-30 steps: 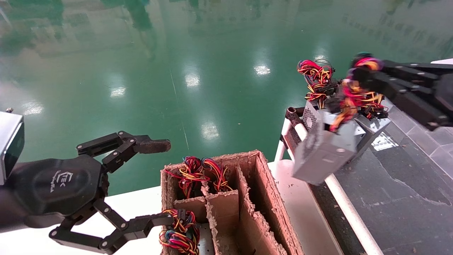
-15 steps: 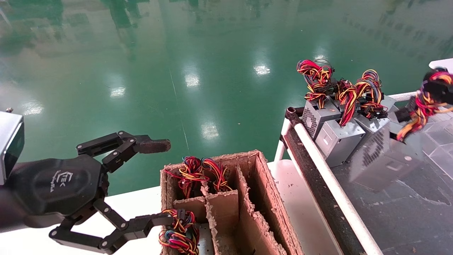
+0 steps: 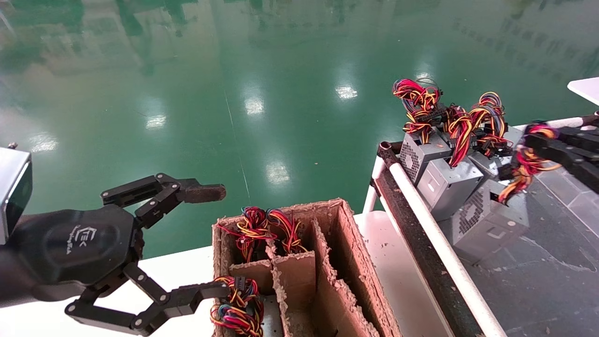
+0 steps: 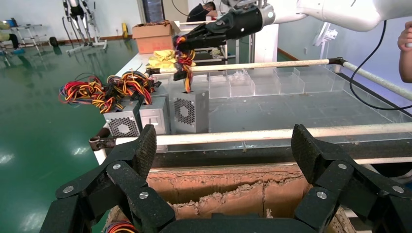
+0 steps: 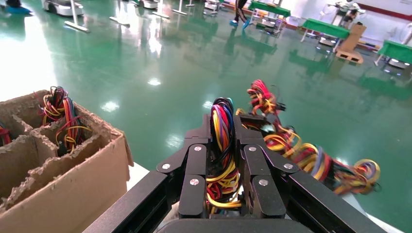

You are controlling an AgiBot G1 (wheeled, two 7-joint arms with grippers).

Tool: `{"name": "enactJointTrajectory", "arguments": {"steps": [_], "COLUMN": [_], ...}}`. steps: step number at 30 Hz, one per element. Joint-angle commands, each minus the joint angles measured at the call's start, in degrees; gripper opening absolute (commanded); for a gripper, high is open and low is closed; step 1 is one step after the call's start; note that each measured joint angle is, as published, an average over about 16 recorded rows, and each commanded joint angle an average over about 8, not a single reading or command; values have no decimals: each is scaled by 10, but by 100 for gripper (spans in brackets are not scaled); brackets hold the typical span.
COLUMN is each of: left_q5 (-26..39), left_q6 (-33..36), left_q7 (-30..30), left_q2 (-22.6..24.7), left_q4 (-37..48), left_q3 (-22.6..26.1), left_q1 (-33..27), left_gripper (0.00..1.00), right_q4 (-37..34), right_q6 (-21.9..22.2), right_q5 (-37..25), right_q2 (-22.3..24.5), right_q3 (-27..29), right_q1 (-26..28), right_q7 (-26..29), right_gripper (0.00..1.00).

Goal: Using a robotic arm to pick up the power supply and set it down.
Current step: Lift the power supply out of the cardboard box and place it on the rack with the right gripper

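Observation:
In the head view the power supply (image 3: 489, 220), a grey metal box with a perforated grille, hangs tilted from its wire bundle (image 3: 526, 161) at the right. Its base is down at the dark belt surface (image 3: 538, 276). My right gripper (image 3: 538, 140) is shut on that bundle, and the right wrist view shows the coloured wires (image 5: 222, 141) pinched between its fingers (image 5: 224, 126). The left wrist view shows the box (image 4: 190, 110) beside two others, under the right gripper (image 4: 194, 41). My left gripper (image 3: 210, 241) hangs open and empty at the left, beside the cardboard box (image 3: 355, 252).
At least three more grey power supplies (image 3: 447, 180) with tangled wires (image 3: 419, 100) stand at the belt's far end. A white rail (image 3: 435, 238) edges the belt. The divided cardboard box holds wire bundles (image 3: 255, 229) in its left cells. Green floor lies beyond.
My right gripper has carried the power supply from above the rail out to the right, then lowered it onto the belt next to the other boxes. The left arm has not moved.

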Motion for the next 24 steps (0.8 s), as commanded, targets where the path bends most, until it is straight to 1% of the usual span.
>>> {"name": "enactJointTrajectory", "arguments": {"steps": [1,6,7,14,15,24], "left_q5": [0,0,0,0,0,0], "left_q6": [0,0,0,0,0,0], "left_q7": [0,0,0,0,0,0], "left_q2": [0,0,0,0,0,0], "left_q4": [0,0,0,0,0,0], "left_q3": [0,0,0,0,0,0], "left_q1": [0,0,0,0,0,0], "left_gripper": [100,100,100,100,100,100], "right_q4": [-4,-18,-21,-40,-42,-56], "right_q6": [2,5,6,6,5,-10], "right_q5": [-8,-25,-28,-43,-44,-48], "right_q2": [-11,-33,-37,-51,-52,-52], "right_q3": [-6,-18,-20,-30,-31,-35], "right_q1": [9,29,33,54,56,69], "right_q7": [-3,-8,-10,-14,-14,-15], "right_gripper": [0,0,4,91,100,100]}}
